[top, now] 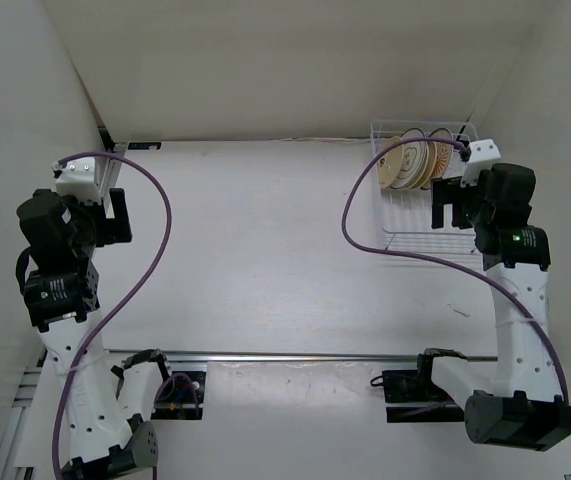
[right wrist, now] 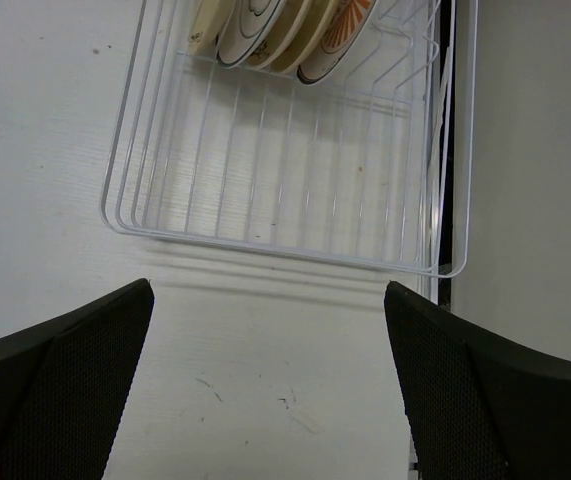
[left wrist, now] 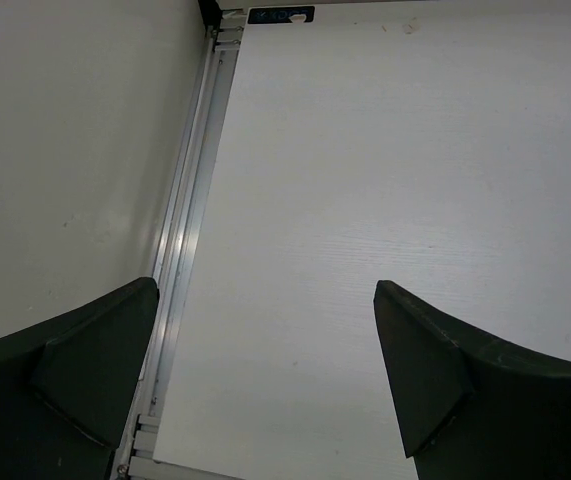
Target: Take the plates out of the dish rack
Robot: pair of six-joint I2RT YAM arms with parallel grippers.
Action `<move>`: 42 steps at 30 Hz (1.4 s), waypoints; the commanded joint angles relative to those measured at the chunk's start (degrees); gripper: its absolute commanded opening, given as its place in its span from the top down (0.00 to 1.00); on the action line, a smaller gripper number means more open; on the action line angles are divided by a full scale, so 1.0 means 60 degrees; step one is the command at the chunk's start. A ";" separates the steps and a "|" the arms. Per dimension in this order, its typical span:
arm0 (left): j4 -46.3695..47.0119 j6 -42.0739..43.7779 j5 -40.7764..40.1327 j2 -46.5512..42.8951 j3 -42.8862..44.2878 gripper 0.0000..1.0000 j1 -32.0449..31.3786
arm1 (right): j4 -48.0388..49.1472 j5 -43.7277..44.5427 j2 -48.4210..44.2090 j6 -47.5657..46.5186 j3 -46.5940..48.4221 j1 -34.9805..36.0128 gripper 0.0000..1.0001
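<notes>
The white wire dish rack stands at the far right of the table and also shows in the right wrist view. Several plates stand on edge at its far end. In the right wrist view I see a white plate with a dark rim, a cream one and one with an orange sunburst. My right gripper is open and empty above the rack's near end; in its wrist view it hangs over bare table just before the rack. My left gripper is open and empty at the far left.
White walls enclose the table on the left, back and right. An aluminium rail runs along the left wall under my left gripper. A metal bar crosses the near edge. Purple cables loop from both arms.
</notes>
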 commanded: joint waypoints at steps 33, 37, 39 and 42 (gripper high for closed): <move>-0.0043 0.1060 -0.0740 0.4414 0.1784 0.00 -0.2987 | 0.0249 0.1804 0.5586 -0.0765 0.4729 0.1432 0.01; 0.0060 0.0578 -0.0477 0.5382 0.1885 0.00 -0.2990 | 0.0381 0.1897 0.6614 -0.1138 0.5548 0.1975 0.02; 0.0148 0.0344 -0.0345 0.5922 0.1988 0.00 -0.2990 | 0.0294 0.1618 0.7227 -0.0887 0.6321 0.1976 0.10; 0.0148 0.0095 -0.0345 0.6335 0.2237 0.00 -0.2990 | 0.0293 0.1339 0.7917 -0.0695 0.7027 0.1976 0.22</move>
